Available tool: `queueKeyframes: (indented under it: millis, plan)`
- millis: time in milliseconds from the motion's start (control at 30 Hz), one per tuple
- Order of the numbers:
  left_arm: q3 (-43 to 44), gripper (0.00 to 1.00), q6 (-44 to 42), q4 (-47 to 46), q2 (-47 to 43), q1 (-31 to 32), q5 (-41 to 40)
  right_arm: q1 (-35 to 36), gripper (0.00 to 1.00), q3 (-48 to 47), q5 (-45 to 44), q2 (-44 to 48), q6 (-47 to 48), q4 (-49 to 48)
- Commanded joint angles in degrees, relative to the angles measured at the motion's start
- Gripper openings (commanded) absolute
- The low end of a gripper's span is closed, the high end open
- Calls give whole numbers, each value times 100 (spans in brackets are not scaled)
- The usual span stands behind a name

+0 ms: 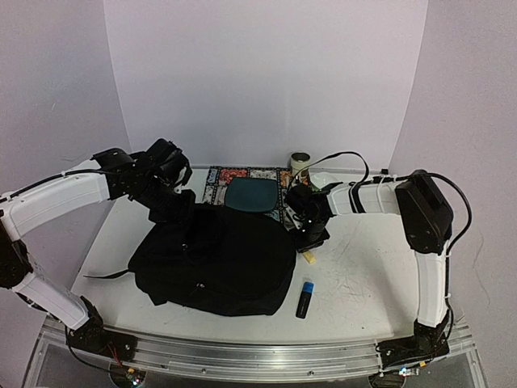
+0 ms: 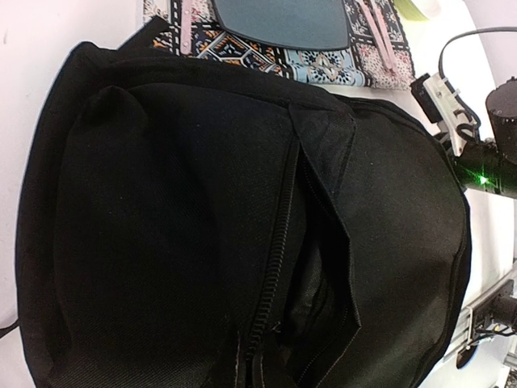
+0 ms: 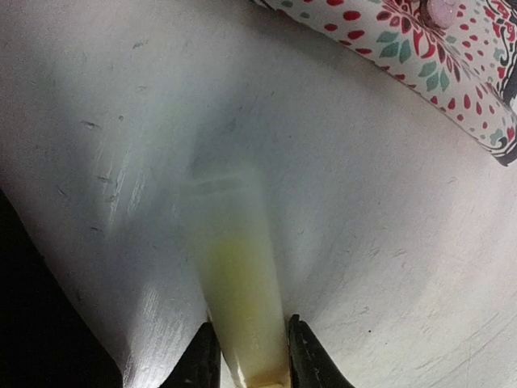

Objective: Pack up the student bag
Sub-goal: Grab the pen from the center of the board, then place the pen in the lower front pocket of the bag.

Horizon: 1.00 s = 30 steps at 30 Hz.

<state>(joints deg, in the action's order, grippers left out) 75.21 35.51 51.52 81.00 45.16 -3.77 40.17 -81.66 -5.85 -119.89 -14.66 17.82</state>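
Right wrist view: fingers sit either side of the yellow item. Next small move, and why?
Probably lift the yellow item just off the table, ready to carry toward the student bag on its left. The right gripper has its fingers against both sides, so it looks gripped, and the left wrist view shows the bag's zipper parted, pocket gaping.

The left arm (image 1: 60,198) is reaching in from the side, with the left claw (image 1: 171,212) angling down. Can't tell if it's open tbh. The right arm (image 1: 380,196) is bending at the elbow and stretching leftward, and the right claw (image 3: 250,327) is pinching a yellow marker (image 3: 238,275) between both fingers (image 3: 202,360).
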Motion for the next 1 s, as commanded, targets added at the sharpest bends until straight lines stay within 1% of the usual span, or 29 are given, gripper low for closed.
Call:
queueKeyframes:
  millis: [0, 100, 233, 400, 533, 767, 833, 967]
  plan:
    - [438, 0, -37, -119, 95, -51, 241, -215, 22, 323, -29, 275, -59, 388]
    - [530, 0, -35, -157, 116, -51, 303, -240, 19, 468, 2, 586, -80, 387]
    - [591, 0, -45, -216, 218, -51, 614, -284, 10, 582, 31, 1047, -269, 389]
    - [653, 0, -26, -275, 342, -47, 865, -300, 2, 427, 357, 1588, -734, 410]
    - [805, 0, -36, -309, 357, -49, 866, -263, 0, 274, 787, 2052, -1224, 410]
    - [932, 0, -15, -348, 411, -42, 974, 136, 0, -12, 1096, 2477, -1850, 259]
    - [922, 0, 9, -371, 407, -42, 1016, 229, 0, -50, 1324, 2567, -2117, 58]
    - [893, 0, 49, -414, 364, -33, 1062, 492, 0, -39, 1987, 2582, -2716, -715]
